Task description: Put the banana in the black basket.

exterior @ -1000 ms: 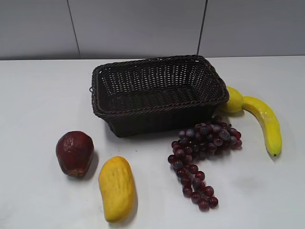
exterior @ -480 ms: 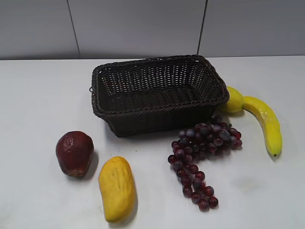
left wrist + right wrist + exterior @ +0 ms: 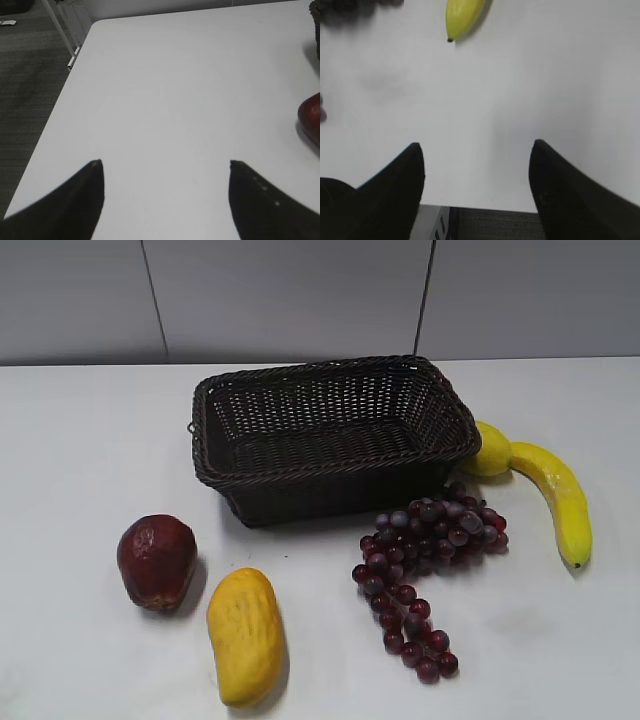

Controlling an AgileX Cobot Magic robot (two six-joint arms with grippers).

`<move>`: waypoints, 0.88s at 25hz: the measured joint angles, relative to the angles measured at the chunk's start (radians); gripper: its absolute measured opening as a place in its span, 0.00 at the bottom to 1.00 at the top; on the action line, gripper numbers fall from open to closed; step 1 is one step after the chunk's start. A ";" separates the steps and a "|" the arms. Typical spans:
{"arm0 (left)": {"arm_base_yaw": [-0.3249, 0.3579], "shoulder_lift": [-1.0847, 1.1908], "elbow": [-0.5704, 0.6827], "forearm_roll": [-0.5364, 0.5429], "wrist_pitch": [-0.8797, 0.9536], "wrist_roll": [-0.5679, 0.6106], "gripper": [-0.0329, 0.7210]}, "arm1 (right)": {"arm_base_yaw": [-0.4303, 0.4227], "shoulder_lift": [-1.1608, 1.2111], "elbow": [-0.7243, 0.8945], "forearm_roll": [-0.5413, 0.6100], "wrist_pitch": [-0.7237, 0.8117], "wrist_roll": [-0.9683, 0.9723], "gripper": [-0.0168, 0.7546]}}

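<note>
The banana (image 3: 557,496) lies on the white table to the right of the black basket (image 3: 330,430), its upper end against a lemon. Its dark-tipped end shows at the top of the right wrist view (image 3: 462,17). The basket stands empty at the middle back. My right gripper (image 3: 476,149) is open and empty over the table's near edge, well short of the banana. My left gripper (image 3: 165,164) is open and empty over bare table at the left. Neither gripper shows in the exterior view.
A lemon (image 3: 487,451) sits beside the basket's right corner. Purple grapes (image 3: 425,560) lie in front of the basket. A yellow mango (image 3: 245,635) and a dark red fruit (image 3: 156,561) lie front left. The table's left edge (image 3: 62,102) drops to grey floor.
</note>
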 joint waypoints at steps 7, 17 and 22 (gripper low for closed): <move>0.000 0.000 0.000 0.000 0.000 0.000 0.81 | 0.000 0.203 -0.120 0.005 -0.099 -0.003 0.67; 0.000 0.000 0.000 0.000 0.000 0.000 0.81 | 0.017 0.519 -0.252 0.005 -0.193 -0.004 0.67; 0.000 0.000 0.000 0.000 0.000 0.000 0.81 | 0.047 0.649 -0.343 0.005 -0.206 -0.004 0.67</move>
